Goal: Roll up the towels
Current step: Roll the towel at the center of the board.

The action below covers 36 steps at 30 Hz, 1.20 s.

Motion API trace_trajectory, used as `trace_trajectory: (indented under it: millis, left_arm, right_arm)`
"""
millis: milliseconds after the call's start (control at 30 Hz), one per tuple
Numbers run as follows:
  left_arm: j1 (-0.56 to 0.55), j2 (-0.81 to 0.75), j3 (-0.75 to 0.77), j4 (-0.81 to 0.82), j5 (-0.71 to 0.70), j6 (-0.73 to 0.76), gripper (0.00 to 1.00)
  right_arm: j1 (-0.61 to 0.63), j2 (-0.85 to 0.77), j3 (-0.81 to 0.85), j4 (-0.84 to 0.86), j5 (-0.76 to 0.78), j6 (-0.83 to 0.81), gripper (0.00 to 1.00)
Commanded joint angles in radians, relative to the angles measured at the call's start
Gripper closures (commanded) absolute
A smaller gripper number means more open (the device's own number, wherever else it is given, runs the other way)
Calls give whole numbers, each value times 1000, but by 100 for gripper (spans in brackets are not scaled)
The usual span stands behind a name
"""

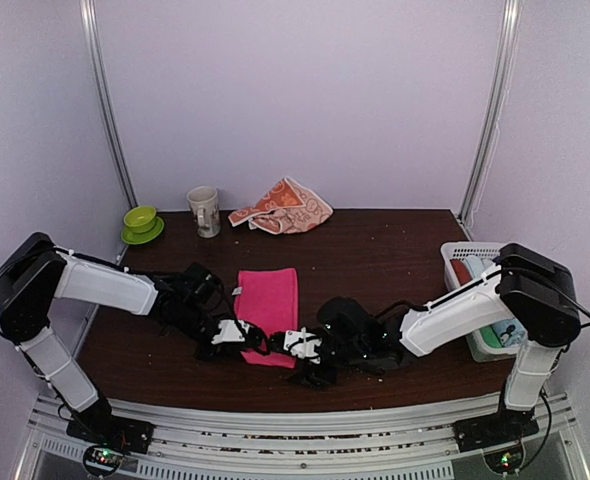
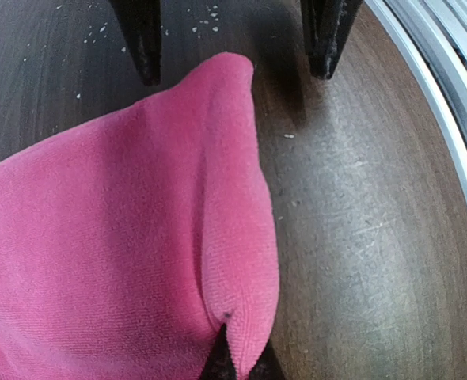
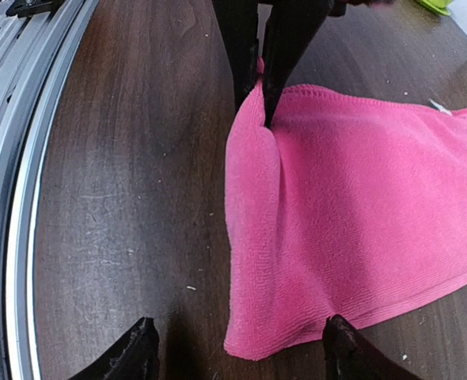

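While the plain hot-pink cloth towel (image 1: 270, 298) lies flat on the dark wooden table (image 1: 385, 260), we see the left gripper (image 3: 257, 99) clamped on its near edge and the right gripper (image 3: 240, 328) spread wide beside it.

Flat towel (image 1: 269, 305) lies near the middle of the table (image 1: 375, 260); crumpled towel (image 1: 283, 210) far behind it; mug (image 1: 205, 210) to its left; basket (image 1: 465, 262) far right.

We find no legible text, label, brand, number or sign in any view. The small white tag (image 1: 237, 291) on the flat hot-pink terry towel (image 1: 270, 300), at the corner well beyond the jaws, is too small to read. The print on the pale ceramic mug (image 1: 204, 211), farther beyond them, is indistinct.
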Motion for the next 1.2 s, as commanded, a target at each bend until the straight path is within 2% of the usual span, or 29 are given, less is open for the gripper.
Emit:
trace_trajectory:
  millis: [0, 367, 467, 533, 700, 833, 900, 1167]
  left_arm:
    - [42, 47, 40, -110, 104, -8, 100]
    - [103, 107, 68, -172, 179, 16, 100]
    - [107, 112, 70, -173, 181, 15, 100]
    - [111, 119, 76, -179, 184, 15, 100]
    - [113, 132, 88, -195, 189, 17, 100]
    - [122, 131, 87, -199, 192, 15, 100]
    - [128, 131, 87, -205, 195, 14, 100]
    - [161, 129, 115, -276, 191, 36, 88]
  right_arm:
    - [17, 15, 3, 113, 95, -28, 31]
    - [60, 86, 38, 114, 205, -106, 39]
    - [74, 108, 46, 115, 238, -118, 43]
    - [80, 115, 45, 125, 252, -115, 52]
    - [82, 113, 51, 113, 239, -93, 82]
    - [80, 126, 91, 39, 190, -65, 99]
    - [76, 132, 110, 8, 169, -35, 100]
    - [13, 133, 161, -121, -42, 63, 100]
